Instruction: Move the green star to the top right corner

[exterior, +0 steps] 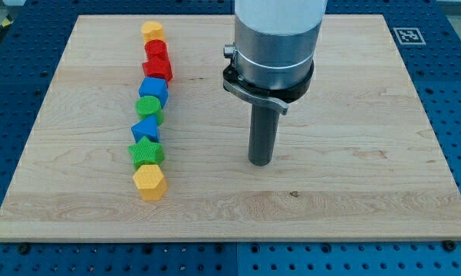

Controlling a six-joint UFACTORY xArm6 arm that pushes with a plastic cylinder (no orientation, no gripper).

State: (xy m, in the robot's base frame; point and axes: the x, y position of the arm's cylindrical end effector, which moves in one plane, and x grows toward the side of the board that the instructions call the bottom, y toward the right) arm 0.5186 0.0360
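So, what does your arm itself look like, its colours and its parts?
A wide white cylinder ends in a silver-grey metal band. Under it sits a black ring with a small grey bracket. From there a straight dark grey rod runs to my tip. No cables or markings show.

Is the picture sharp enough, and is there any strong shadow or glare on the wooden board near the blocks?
In the camera view, the light is even and soft; the board shows no glare. My tip and the green star, apart from it toward the view's left, throw only faint shadows. The blocks look sharp; nothing is blurred. The board's edges look straight.
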